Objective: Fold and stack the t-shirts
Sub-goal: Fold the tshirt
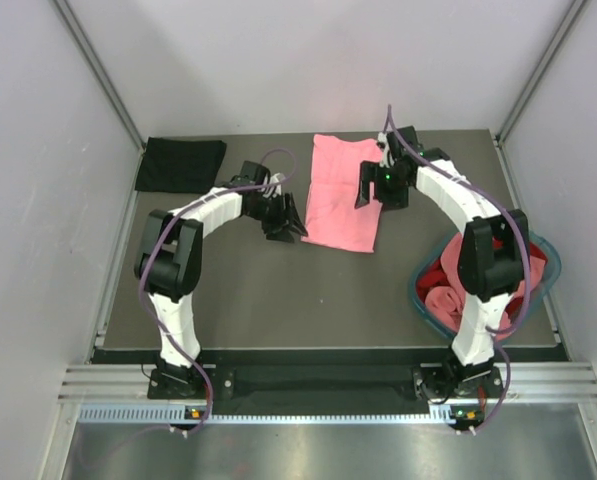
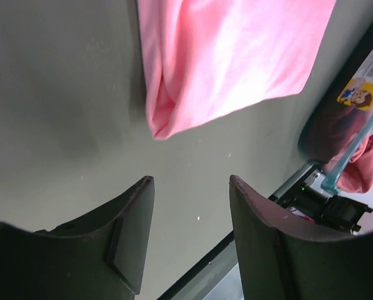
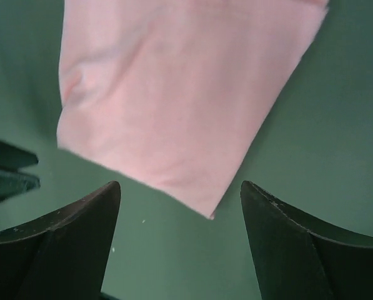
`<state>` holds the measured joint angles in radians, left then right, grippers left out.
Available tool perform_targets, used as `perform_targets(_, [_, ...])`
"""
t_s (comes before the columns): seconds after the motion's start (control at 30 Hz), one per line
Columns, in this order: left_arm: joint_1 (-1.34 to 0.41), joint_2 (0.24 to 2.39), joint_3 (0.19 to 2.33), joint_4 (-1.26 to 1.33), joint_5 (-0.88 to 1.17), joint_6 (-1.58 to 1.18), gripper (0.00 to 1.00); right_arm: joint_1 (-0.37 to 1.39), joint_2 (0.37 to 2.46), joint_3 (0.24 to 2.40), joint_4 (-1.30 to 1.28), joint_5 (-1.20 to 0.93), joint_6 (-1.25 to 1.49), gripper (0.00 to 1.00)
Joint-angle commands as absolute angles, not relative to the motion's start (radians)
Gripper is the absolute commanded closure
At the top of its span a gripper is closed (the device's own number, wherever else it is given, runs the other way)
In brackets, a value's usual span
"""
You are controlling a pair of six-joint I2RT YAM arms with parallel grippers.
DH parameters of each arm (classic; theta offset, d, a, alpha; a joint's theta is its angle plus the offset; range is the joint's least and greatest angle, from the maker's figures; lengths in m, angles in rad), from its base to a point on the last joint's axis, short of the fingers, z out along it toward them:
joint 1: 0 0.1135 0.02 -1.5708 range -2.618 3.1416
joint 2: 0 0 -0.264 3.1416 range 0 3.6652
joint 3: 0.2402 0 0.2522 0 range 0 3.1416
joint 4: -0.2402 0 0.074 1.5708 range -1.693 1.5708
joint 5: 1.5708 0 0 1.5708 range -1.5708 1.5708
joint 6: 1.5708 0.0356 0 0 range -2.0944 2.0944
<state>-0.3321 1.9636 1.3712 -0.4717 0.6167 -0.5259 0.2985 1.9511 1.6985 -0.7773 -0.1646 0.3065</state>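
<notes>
1. The table (image 1: 278, 290) carries the work. The salmon pink t-shirt (image 1: 340, 195) lies flat on it as a long folded strip, between the two end effectors and touching neither.
2. The step in hand is judged to be the next fold of that strip, short end over short end. It would go best if each end effector took one corner of the same short edge and pinched through every layer. They should then lift low and lay that edge square on the opposite one, so the layers do not slide apart.
3. The black t-shirt (image 1: 181, 165), already folded, lies well to the left of and beyond the left end effector. It looks the likely base for the stack.
4. The left end effector (image 2: 191, 182) stands spread with nothing between its fingers. The strip's rounded corner lies just ahead of its tips.
5. The right end effector (image 3: 180, 184) stands spread wide and is empty too. A square corner of the strip lies just ahead, in line with the gap between its tips.
6. Counted, largest first:
   - one table
   - one teal basket (image 1: 416, 288), behind the right end effector toward its base
   - one salmon pink t-shirt
   - one black t-shirt
   - red t-shirts (image 1: 443, 300) heaped in the basket, their number not clear
   - two end effectors
</notes>
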Motion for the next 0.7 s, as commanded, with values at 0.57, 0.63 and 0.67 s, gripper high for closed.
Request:
perform_targets(0.57, [-0.314, 2.117, 1.497, -0.497, 0.563, -0.658, 0.44, 0.195, 1.758, 1.085, -0.316, -0.540, 0.575, 0.33])
perform_targets(0.63, [-0.314, 2.129, 1.493, -0.476, 0.572, -0.678, 0.44, 0.189, 1.758, 1.069, -0.304, -0.538, 0.584, 0.33])
perform_targets(0.67, [-0.316, 2.135, 1.493, -0.468, 0.572, -0.683, 0.44, 0.189, 1.759, 1.065, -0.299, -0.537, 0.589, 0.33])
